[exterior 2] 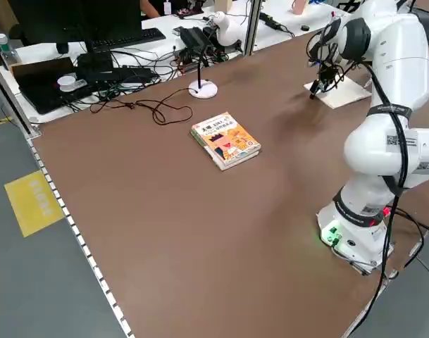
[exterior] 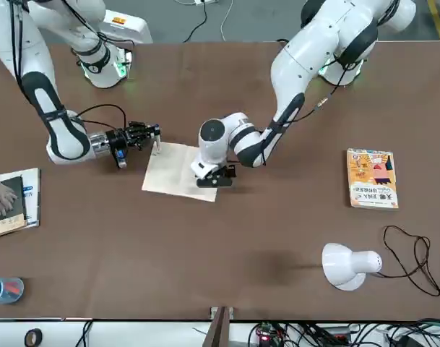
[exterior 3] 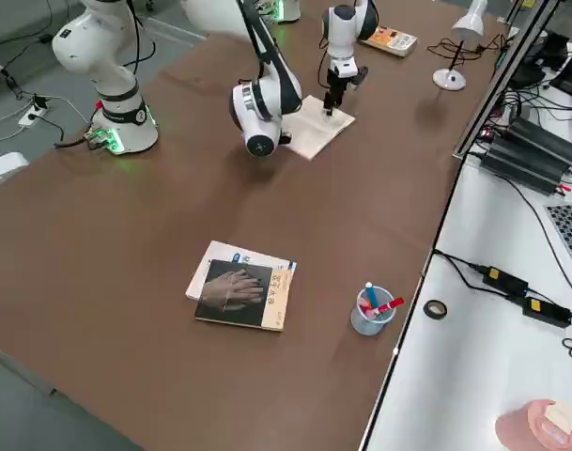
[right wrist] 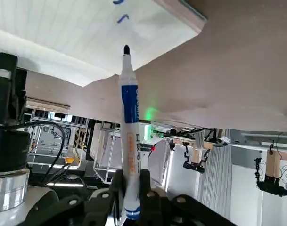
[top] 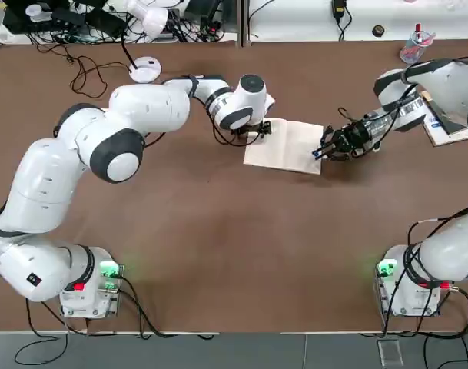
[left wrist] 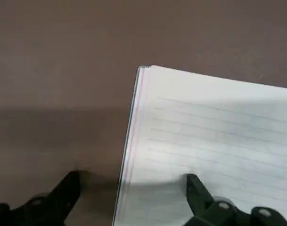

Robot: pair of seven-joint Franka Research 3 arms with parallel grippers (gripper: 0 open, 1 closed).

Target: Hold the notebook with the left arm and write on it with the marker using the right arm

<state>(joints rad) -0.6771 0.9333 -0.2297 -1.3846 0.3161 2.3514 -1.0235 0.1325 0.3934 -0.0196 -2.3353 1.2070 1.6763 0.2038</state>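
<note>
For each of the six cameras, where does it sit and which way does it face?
Top: overhead, looking down; both arms, notebook between the claws.
Front: across the table, facing the robot; both arms.
Left side: raised at the robot's left; left arm, orange book.
Right side: raised at its right; both arms, pen cup.
Left wrist: down on the page; left claw open.
Right wrist: right claw shut on the marker.
Top and front share the notebook.

I see a matt brown table with a smooth, even surface. The notebook is pale ruled paper, matt. The marker looks like smooth white plastic. Both arms wear glossy white shells; the right tool is matt black.
</note>
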